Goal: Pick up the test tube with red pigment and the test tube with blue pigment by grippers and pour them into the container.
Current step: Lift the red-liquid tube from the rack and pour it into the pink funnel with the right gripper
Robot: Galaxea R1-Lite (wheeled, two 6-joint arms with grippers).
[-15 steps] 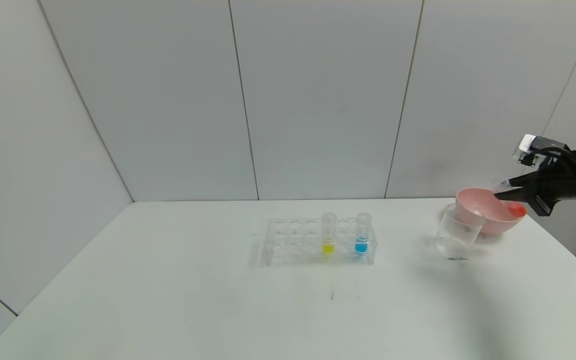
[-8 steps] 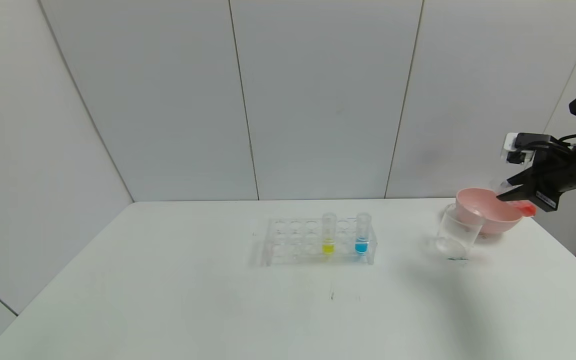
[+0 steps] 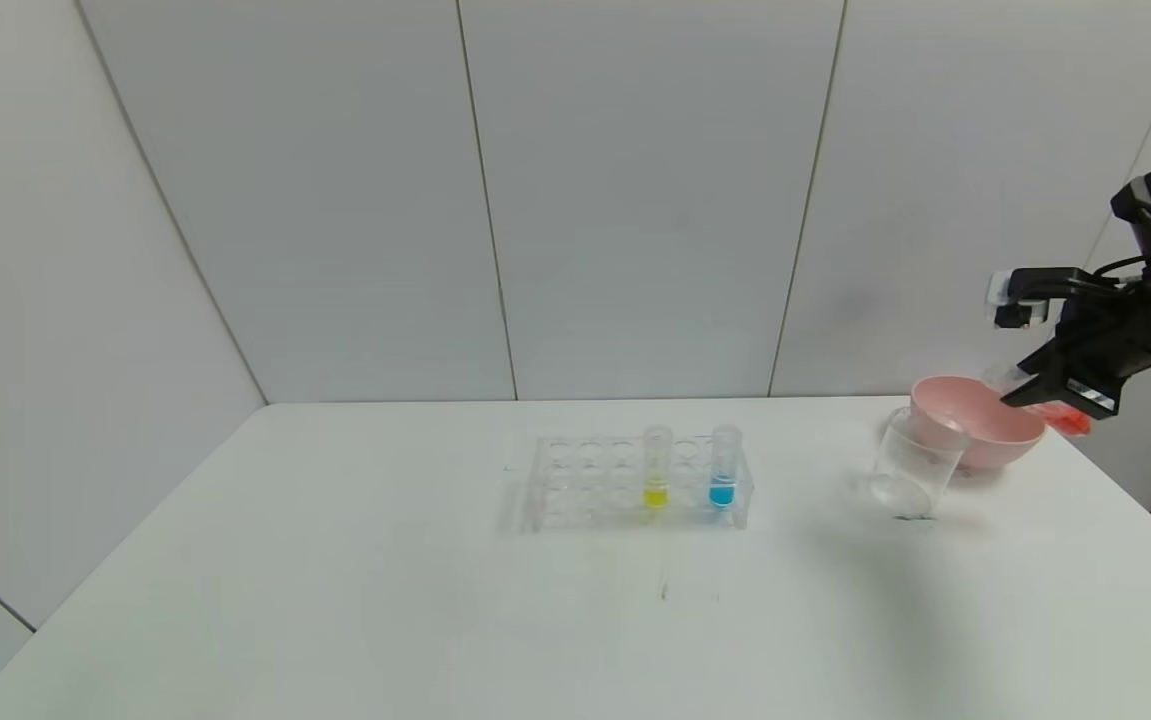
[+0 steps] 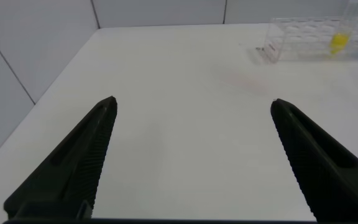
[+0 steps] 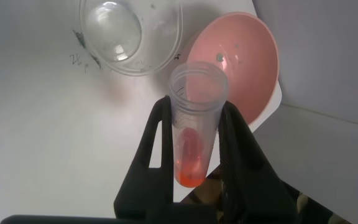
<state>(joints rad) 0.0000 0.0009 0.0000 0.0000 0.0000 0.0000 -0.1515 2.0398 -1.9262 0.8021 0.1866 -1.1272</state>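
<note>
White tabletop point(image 3: 335, 600): our right gripper's point(image 5: 194, 134) jaws clamp the test tube with red pigment point(image 5: 194, 124); we hold it tilted by the pink bowl, left gripper point(image 4: 191, 155) wide.

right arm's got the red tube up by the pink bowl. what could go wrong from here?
1. Wrong vessel: the right gripper holds the test tube with red pigment tilted above the pink bowl, not the container; a pour here would likely miss.
2. The container stands right against the bowl, so a low approach might knock it.
3. The test tube with blue pigment stands in the rack beside a yellow tube; mix-up possible.
</note>
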